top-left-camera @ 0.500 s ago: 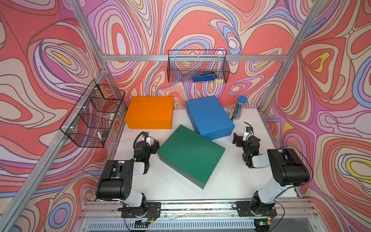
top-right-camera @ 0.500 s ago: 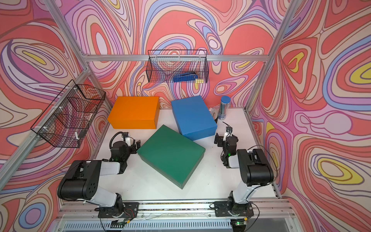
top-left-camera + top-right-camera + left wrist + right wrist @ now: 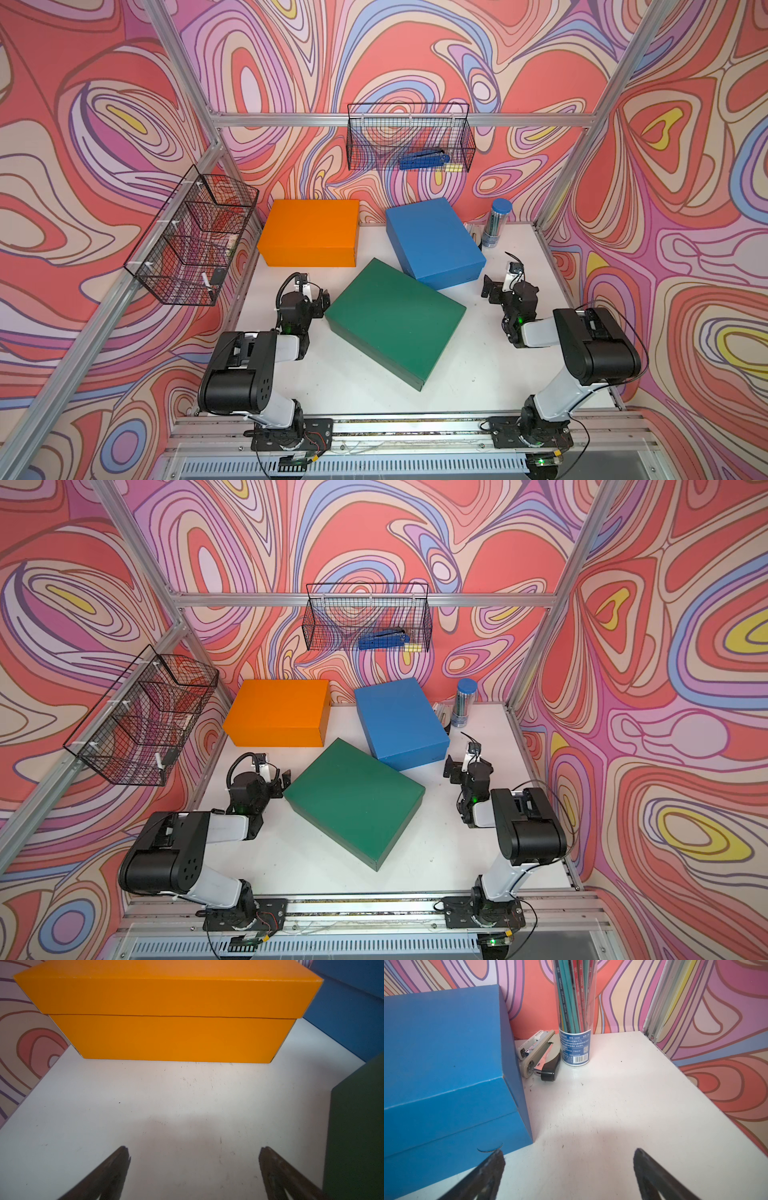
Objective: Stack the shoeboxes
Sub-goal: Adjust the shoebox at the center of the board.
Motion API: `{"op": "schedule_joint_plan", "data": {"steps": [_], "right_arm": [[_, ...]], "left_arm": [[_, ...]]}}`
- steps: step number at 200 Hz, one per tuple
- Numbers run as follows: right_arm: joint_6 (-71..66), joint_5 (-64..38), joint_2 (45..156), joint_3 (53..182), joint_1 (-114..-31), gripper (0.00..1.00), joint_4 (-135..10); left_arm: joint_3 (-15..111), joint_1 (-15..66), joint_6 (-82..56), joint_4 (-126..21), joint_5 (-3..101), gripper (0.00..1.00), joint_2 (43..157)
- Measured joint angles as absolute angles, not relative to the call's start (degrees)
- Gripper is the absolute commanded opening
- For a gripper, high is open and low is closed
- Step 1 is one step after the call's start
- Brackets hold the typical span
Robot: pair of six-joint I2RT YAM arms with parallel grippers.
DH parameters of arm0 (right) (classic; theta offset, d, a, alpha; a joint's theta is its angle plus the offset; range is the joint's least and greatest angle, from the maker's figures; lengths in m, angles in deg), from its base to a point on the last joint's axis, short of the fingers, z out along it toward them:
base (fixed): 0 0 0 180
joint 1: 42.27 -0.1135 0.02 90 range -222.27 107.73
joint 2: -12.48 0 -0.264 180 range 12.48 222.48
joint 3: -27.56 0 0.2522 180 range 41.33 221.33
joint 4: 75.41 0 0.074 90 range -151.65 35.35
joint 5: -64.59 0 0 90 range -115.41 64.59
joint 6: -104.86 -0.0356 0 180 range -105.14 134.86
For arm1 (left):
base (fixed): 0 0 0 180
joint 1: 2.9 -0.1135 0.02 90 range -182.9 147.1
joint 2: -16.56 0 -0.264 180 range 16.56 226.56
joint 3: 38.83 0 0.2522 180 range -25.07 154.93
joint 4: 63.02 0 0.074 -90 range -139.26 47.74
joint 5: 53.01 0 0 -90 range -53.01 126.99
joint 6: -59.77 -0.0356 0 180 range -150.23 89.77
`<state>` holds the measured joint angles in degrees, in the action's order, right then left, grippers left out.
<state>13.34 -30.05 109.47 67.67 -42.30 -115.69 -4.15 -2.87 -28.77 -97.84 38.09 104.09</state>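
As nothing is stacked yet, the three shoeboxes lie singly: orange box (image 3: 309,230) far left, blue box (image 3: 432,241) far right, green box (image 3: 395,320) near centre, angled, just beside blue. My left gripper (image 3: 194,1151) and right gripper (image 3: 569,1153), both spread wide and empty, flank green, probably because such boxes need two arms. White scuffed table (image 3: 498,353); swirl-patterned walls (image 3: 415,62).

In both top views the space is closed on three sides by walls (image 3: 374,50) printed with swirling bands of coral, pink, lilac, blue, cream and yellow. A frame of silver aluminium bars (image 3: 291,119) is set against them. The lower centre is filled by a matte white, lightly scuffed tabletop (image 3: 478,365). A long black wire basket (image 3: 374,145) is hung at upper centre, and a divided black wire basket (image 3: 195,245) at the left. Even, soft light is cast throughout.
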Motion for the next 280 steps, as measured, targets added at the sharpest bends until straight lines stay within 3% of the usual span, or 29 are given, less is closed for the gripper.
{"op": "schedule_joint_plan", "data": {"steps": [114,141,171,202,241,280], "right_arm": [[12.3,-32.3,109.1,67.7,-42.3,0.98,-115.1],[11.1,-36.0,102.1,64.9,-42.3,0.98,-113.2],[7.9,-39.5,87.7,69.9,-42.3,0.98,-95.6],[1.6,-37.8,82.6,87.8,-42.3,0.98,-67.6],[-4.4,-21.6,82.3,101.0,-42.3,0.94,-40.5],[-9.5,-5.8,82.1,101.5,-42.4,0.94,-25.4]], "left_arm": [[-4.1,-2.9,-28.7,-97.7,37.4,0.98,104.0],[-4.6,-2.9,-28.0,-93.3,34.4,1.0,96.8],[-3.9,-2.9,-28.0,-86.5,31.8,1.0,81.2],[8.3,-2.9,-27.7,-62.6,35.0,1.0,69.2],[33.3,-2.8,-23.1,-32.5,41.9,1.0,69.0],[38.0,-1.7,-22.5,-15.8,52.0,0.95,73.5]]}}
